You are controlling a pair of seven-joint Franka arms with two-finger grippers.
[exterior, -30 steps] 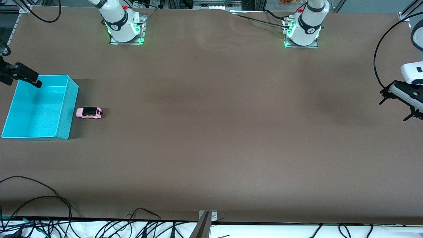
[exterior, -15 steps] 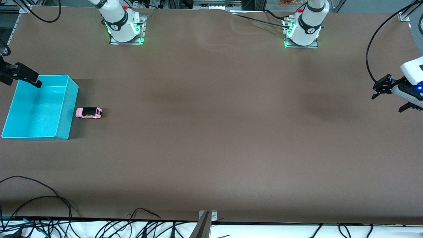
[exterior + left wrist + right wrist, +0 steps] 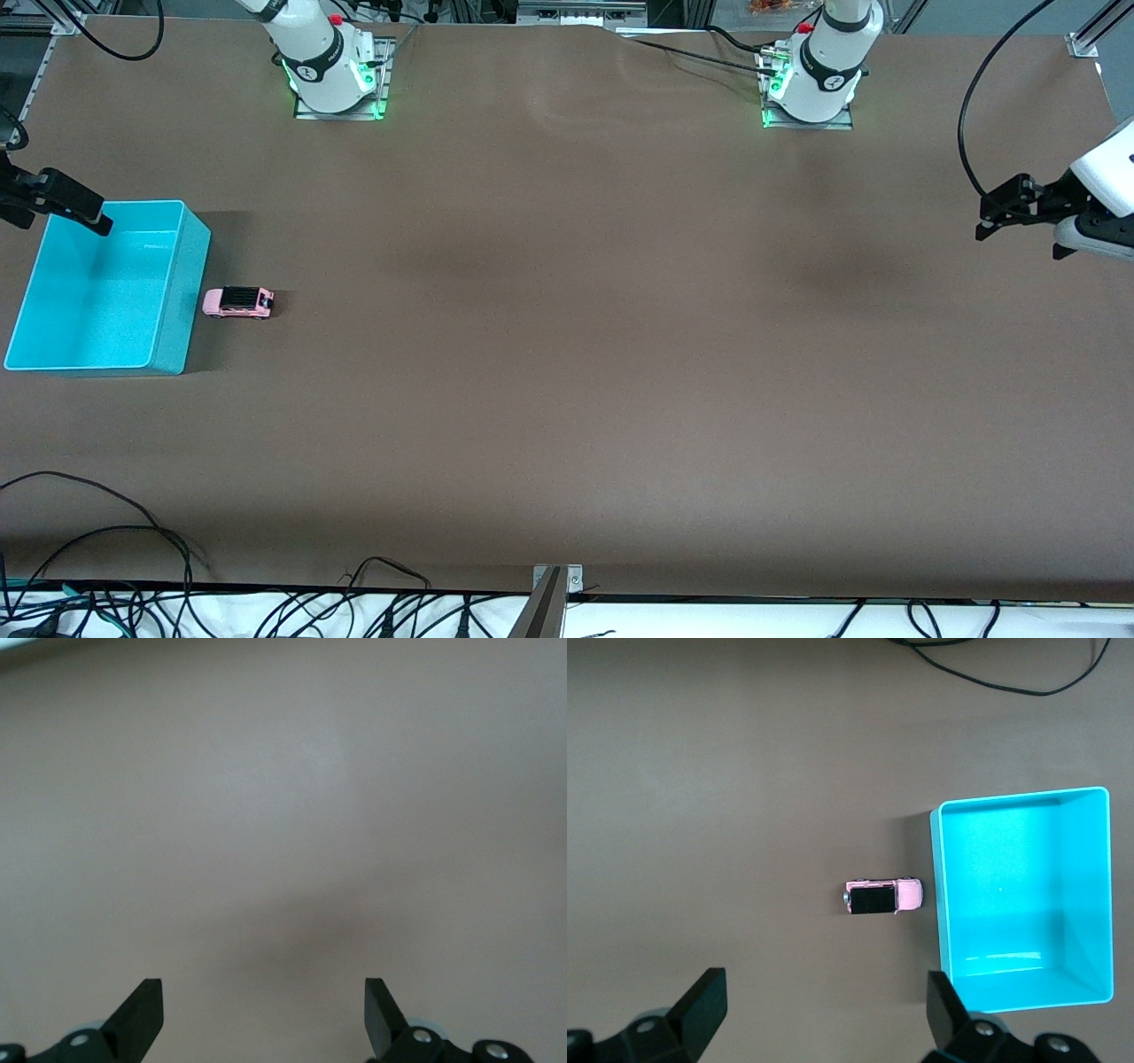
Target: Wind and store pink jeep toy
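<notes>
Left hand [image 3: 1019, 213] shifted inward, wide, right hand [image 3: 62, 206] wide over bin [image 3: 168, 354], jeep [image 3: 238, 302] beside.

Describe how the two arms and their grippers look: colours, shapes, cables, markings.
Both arms are white with black joint bands, green lights at their bases and a red button each. The left gripper is black on a white wrist, a black cable looping above. The right gripper is black, with wedge-shaped fingers.

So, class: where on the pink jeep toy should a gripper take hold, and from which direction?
Probably across its long flanks, coming straight down. The pink jeep toy sits upright on its wheels beside the turquoise bin, untouched, with the open right gripper above.
</notes>
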